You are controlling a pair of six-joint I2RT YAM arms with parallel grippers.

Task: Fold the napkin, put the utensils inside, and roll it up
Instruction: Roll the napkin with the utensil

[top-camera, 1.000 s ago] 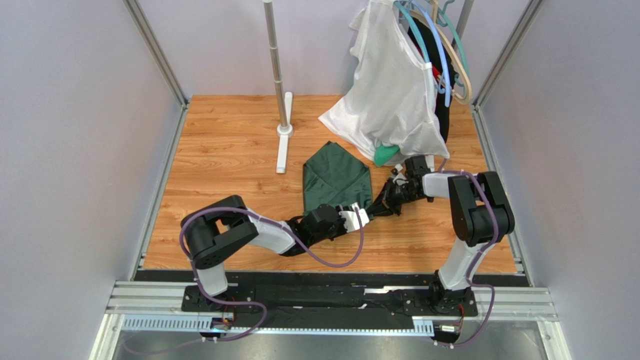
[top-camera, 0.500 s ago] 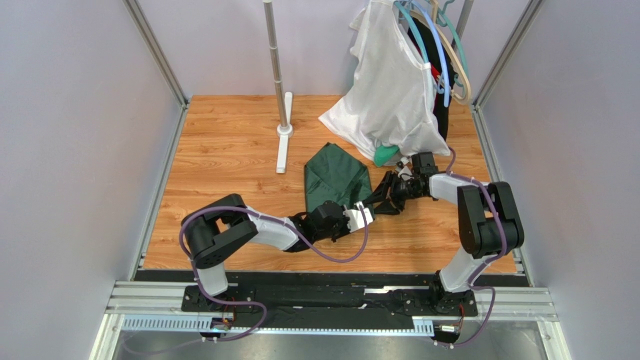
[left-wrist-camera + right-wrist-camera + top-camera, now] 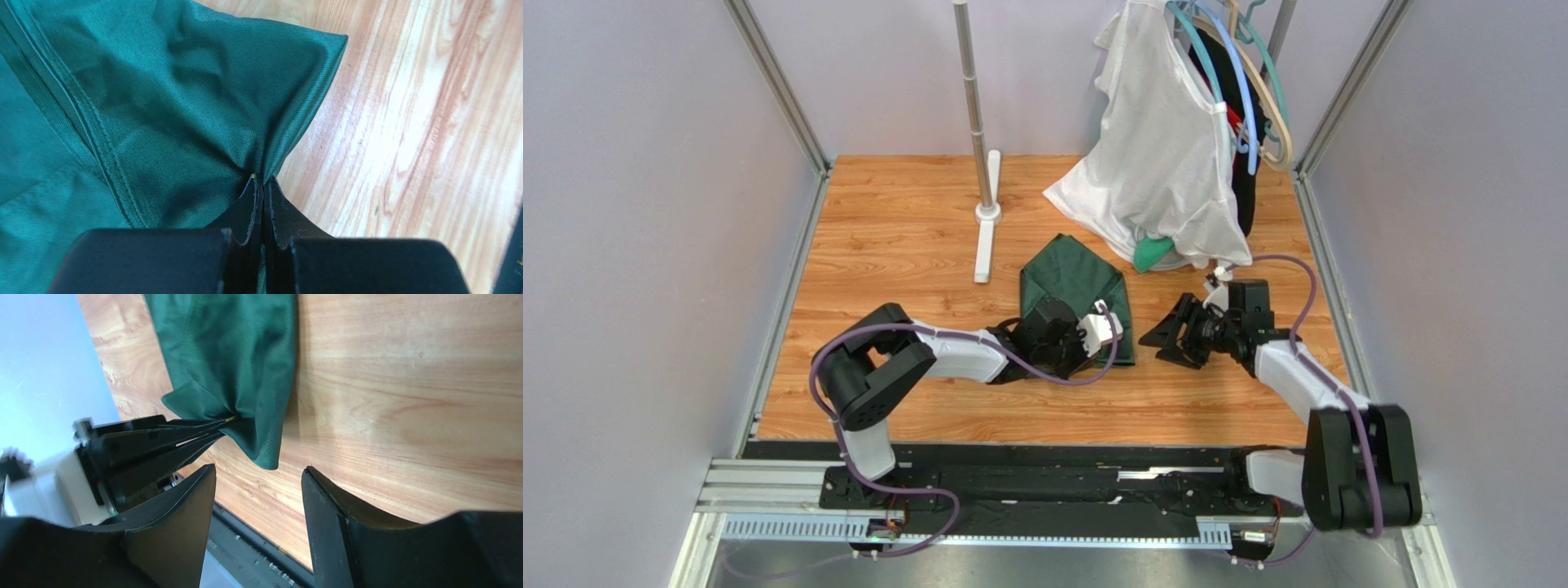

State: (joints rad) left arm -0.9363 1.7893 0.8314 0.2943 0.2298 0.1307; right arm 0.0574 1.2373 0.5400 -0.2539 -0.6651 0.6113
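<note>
left hand (image 3: 263,184) pinching the napkin (image 3: 1073,284), right hand (image 3: 258,471) spread beside it
the folded napkin lies on the counter (image 3: 891,233), in front of a hanging white garment (image 3: 1161,147). the left hand is clenched on the napkin's near right corner, which bunches into a peak. the right hand's fingers are wide apart just right of the napkin, holding nothing.

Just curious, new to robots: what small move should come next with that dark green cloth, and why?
Probably the left gripper should carry its pinched edge of the dark green cloth napkin across to fold it; the right gripper is open, apart.
</note>
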